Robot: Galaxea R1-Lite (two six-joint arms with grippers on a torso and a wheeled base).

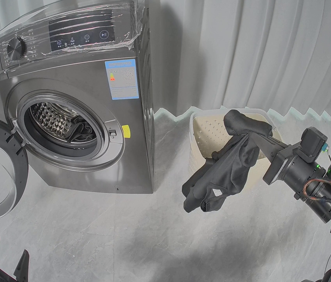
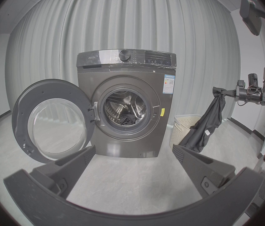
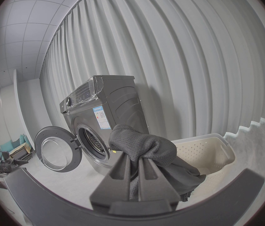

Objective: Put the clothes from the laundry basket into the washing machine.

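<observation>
Black left gripper [image 1: 9, 247] is hovering low, jaws wide, empty. The right gripper [image 3: 134, 160] is clamping shut on a bunched fold of a limp, probably light dark garment [image 1: 228, 165] dangling just beside the laundry basket [image 1: 206, 132]; washing machine [image 1: 134, 145] is standing open beyond.

The garment [image 1: 228, 165] is black, the laundry basket [image 1: 208, 134] cream with perforations, the washing machine [image 1: 134, 153] grey.
</observation>
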